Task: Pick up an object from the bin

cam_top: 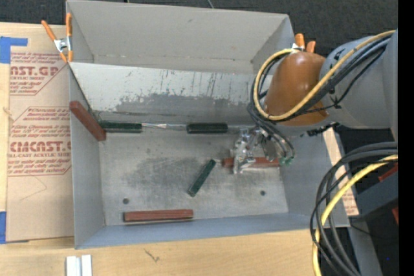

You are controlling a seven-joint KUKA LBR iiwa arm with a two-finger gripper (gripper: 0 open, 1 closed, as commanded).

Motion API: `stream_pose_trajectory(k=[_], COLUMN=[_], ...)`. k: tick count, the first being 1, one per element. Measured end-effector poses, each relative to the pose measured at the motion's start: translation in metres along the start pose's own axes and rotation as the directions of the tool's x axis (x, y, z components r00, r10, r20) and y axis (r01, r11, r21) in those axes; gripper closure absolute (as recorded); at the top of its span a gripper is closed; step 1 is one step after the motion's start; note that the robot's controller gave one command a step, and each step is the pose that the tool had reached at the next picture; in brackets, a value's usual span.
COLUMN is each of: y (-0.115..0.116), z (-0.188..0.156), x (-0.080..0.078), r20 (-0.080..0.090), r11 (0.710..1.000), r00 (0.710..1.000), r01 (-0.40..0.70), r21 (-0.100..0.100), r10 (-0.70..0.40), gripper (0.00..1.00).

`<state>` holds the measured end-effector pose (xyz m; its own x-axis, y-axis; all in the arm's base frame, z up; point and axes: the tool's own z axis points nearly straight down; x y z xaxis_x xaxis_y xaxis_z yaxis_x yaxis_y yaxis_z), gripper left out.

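At front wall: brown bar (pixel 158 215) flat, untouched. Mid floor: green stick (pixel 201 178) diagonal, free floor all round. Just right of it, gripper (pixel 243 159) low at red-brown stick (pixel 265 163) near right wall; apart or clamped, cannot tell. Judged step: grasp stage, lift not yet done. Next needs firm hold, straight rise, right wall close. Back wall: left green rod (pixel 119 127), right green rod (pixel 207 128)

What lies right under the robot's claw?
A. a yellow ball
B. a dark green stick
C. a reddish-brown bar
C: the gripper is over a reddish-brown bar by the right side of the bin, while the nearest dark green stick lies apart, toward the middle.
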<state>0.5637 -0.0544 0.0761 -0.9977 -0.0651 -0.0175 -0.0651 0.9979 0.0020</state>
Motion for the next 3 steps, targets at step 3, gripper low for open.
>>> stream_pose_trajectory(k=[3], y=[0.0], z=[-0.035], x=[0.001], r20=[-0.013], r11=[1.0], r00=[1.0], r01=[0.001], r21=[0.001], r10=[-0.001], gripper=[1.0])
